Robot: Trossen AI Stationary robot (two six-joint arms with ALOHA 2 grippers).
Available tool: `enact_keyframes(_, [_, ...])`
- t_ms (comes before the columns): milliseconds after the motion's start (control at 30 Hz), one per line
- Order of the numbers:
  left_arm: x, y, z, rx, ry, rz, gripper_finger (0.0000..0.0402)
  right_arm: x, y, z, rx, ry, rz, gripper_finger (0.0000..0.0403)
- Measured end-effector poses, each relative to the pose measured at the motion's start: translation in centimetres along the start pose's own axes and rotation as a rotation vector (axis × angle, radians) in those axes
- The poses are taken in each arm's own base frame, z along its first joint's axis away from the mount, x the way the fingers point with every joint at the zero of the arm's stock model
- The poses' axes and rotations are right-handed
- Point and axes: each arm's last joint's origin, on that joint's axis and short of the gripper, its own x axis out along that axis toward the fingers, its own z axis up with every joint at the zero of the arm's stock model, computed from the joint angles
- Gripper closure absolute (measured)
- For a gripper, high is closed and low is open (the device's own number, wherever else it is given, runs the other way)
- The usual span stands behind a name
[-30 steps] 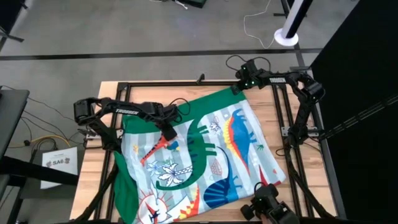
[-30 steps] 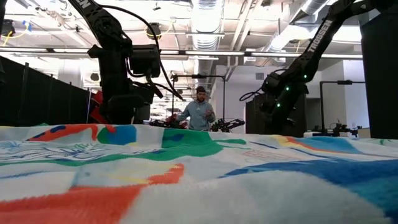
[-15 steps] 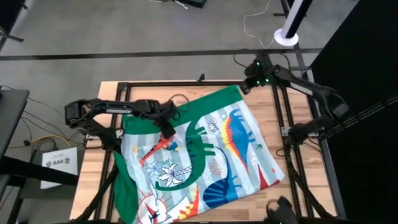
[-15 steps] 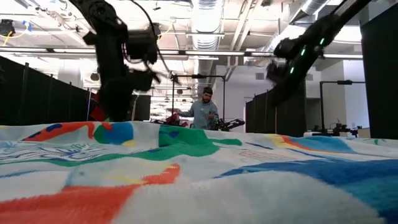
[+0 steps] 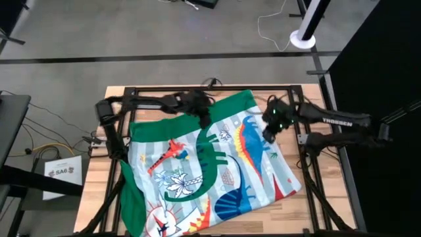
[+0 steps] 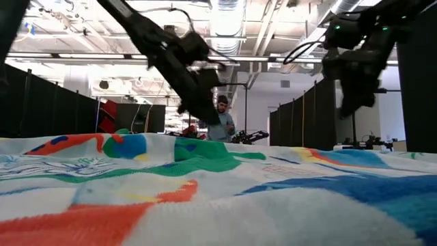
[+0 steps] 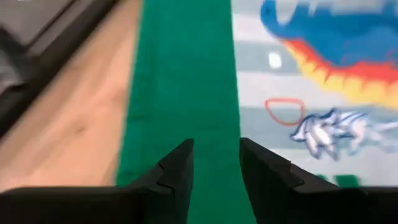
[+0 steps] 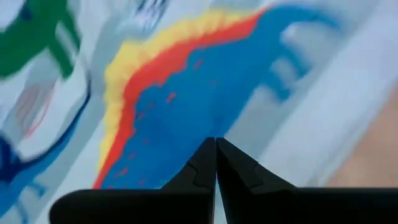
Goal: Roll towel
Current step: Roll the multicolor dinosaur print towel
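The towel point(image 5: 210, 164) lies spread flat on the table, light blue with dinosaur prints and a green band along its far and left edges. My left gripper point(image 5: 203, 118) hovers over the green far band point(image 7: 186, 74), fingers a little apart with nothing between them. My right gripper point(image 5: 269, 133) hovers shut over the blue, red and yellow print point(image 8: 186, 93) on the towel's right part. In the low view both grippers, the left point(image 6: 205, 113) and the right point(image 6: 348, 102), stand above the cloth.
A black metal frame point(image 5: 171, 89) borders the wooden table. Bare wood shows at the right point(image 5: 293, 112) and along the far strip. The towel's green left edge point(image 5: 131, 204) droops past the near left. A person point(image 6: 222, 123) stands in the room beyond.
My left gripper has swung from the towel's left middle toward the table's far and right side, over the green far band. My right gripper has left the towel's far right corner, risen, and come toward the near edge over the towel's right part. The towel lies as before.
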Motion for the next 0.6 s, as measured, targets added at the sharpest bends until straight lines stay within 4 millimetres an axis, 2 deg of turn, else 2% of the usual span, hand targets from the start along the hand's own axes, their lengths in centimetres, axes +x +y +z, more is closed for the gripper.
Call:
enact_keyframes(100, [3.4,-0.1,-0.4,0.030,0.086,-0.008,0.0288,0.6,1.8,-1.4,-0.012,0.048,0.043,0.0403])
enact_keyframes(200, [5.3,0.0,-0.9,0.027,0.157,-0.007,0.0288,1.1,3.3,-2.3,-0.035,0.108,0.059,0.0403])
enact_keyframes(367, [5.9,0.4,-1.4,0.051,0.188,0.009,0.0288,2.6,4.8,-3.0,-0.086,0.162,0.006,0.0403])
enact_keyframes(500, [5.8,0.5,-1.7,0.069,0.215,0.021,0.0297,4.7,5.5,-3.2,-0.125,0.214,-0.012,0.0403])
enact_keyframes(600, [5.6,0.6,-1.9,0.065,0.241,0.025,0.0306,6.1,5.8,-4.2,-0.160,0.292,-0.039,0.0403])
